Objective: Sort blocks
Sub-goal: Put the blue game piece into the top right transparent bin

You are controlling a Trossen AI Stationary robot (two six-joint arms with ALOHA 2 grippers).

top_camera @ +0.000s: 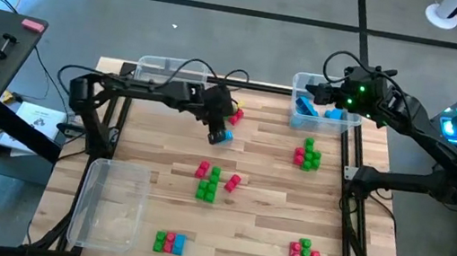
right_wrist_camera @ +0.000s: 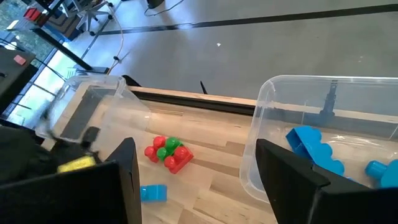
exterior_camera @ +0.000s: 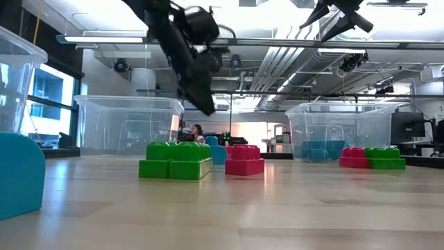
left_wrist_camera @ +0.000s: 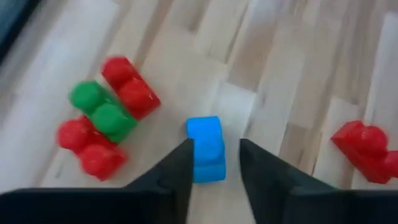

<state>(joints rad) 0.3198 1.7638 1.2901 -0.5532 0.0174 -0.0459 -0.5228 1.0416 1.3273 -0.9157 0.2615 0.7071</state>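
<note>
**Over the far worktop: left hand lined up on a blue block**

From above, the left hand (top_camera: 221,127) hangs over a light blue block (top_camera: 224,135) near the back bin (top_camera: 154,66); the right hand (top_camera: 329,93) is over the bin of blue blocks (top_camera: 296,113). Red and green clusters (top_camera: 212,181) lie scattered across the worktop (top_camera: 263,201).

At worktop level, green and red blocks (exterior_camera: 175,160) sit in front, with the dark arm above them.

Past the left wrist, the fingers (left_wrist_camera: 177,171) are spread, the blue block (left_wrist_camera: 206,149) between them, not gripped.

Past the right wrist, the fingers (right_wrist_camera: 127,168) stand wide apart, holding nothing.

The risk, I judge: closing off-centre could twist the block or push it away, since it lies partly beyond the fingertips. No readable writing shows.
</note>
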